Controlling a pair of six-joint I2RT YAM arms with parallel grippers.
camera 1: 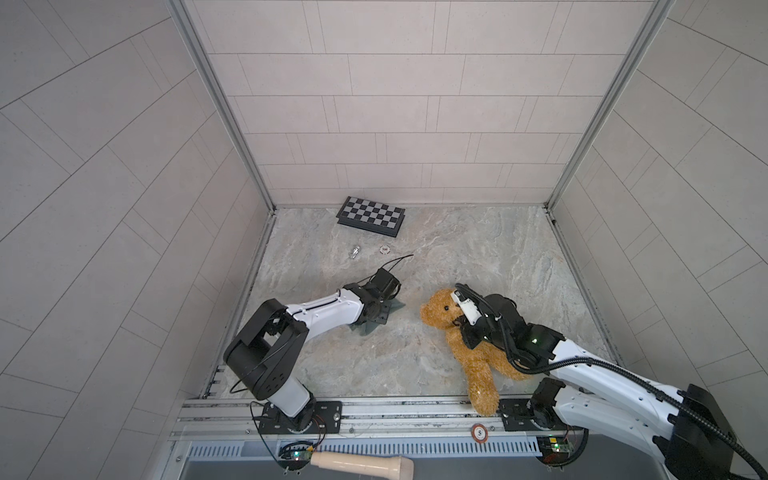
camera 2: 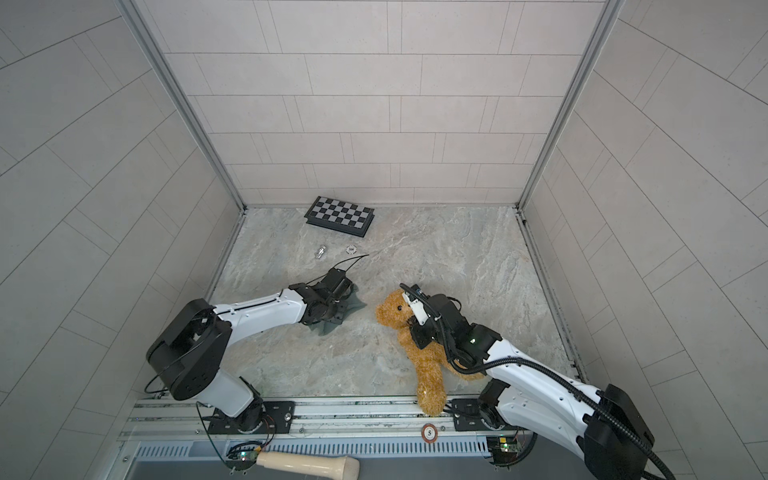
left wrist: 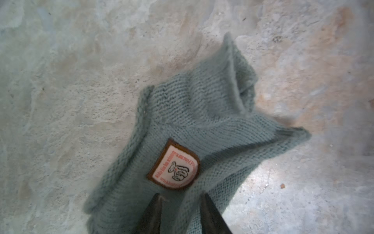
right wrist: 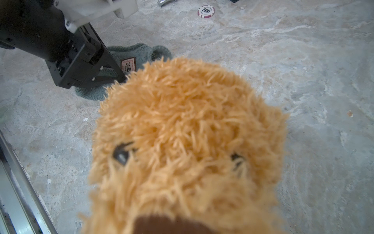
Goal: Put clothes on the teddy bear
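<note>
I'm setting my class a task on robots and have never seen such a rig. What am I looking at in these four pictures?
Two robot arms stand at a marbled table. Two pictures look down from above and are nearly alike. The other two come from a camera on each arm's wrist. On the table lie a shaggy teddy bear, a grey-green knitted sweater, a chessboard and a poker chip. The left gripper presses down on the sweater, with knit between its fingers; whether it grips yet is unclear. The right gripper is at the bear's head with its fingers hidden, so a hold cannot be confirmed.
</note>
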